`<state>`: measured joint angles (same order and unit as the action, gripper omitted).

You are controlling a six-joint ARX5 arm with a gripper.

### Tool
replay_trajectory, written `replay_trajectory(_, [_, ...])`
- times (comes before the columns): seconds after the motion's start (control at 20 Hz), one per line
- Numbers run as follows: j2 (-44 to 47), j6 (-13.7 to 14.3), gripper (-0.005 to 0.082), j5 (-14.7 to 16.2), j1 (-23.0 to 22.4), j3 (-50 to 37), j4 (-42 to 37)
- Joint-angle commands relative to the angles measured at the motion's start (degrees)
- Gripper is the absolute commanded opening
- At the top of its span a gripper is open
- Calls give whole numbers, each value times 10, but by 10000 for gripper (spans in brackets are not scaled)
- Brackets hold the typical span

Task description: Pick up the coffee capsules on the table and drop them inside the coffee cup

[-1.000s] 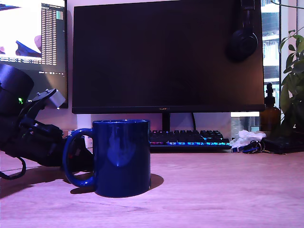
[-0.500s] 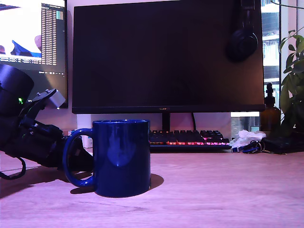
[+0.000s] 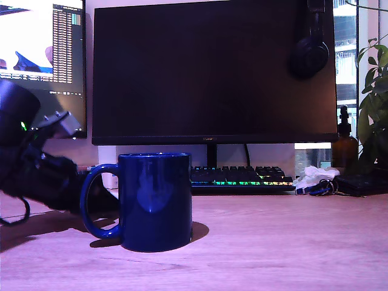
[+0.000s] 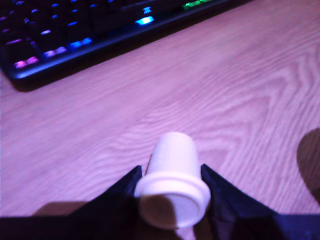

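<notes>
Wood-grain table [image 4: 240,90] is filling my wrist view; I'm gripping the cream-white capsule [image 4: 172,175] in the pincer [image 4: 172,187], rim toward the camera, beside the coffee cup [image 3: 154,200] for dropping in.

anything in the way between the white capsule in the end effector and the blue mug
Nothing visible blocks it. The end effector has its fingers on either side of the cream-white plastic capsule, low over bare wooden table. In the exterior view the glossy dark blue ceramic mug stands right beside the arm, open-topped; the backlit keyboard lies behind it.
</notes>
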<state>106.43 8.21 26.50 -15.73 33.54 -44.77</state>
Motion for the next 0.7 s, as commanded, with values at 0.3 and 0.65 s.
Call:
replay_trajectory(0.3, [-133, -8, 173, 11, 1, 0, 105])
replay_trajectory(0.65, [-243, -14, 173, 65, 1, 0, 216])
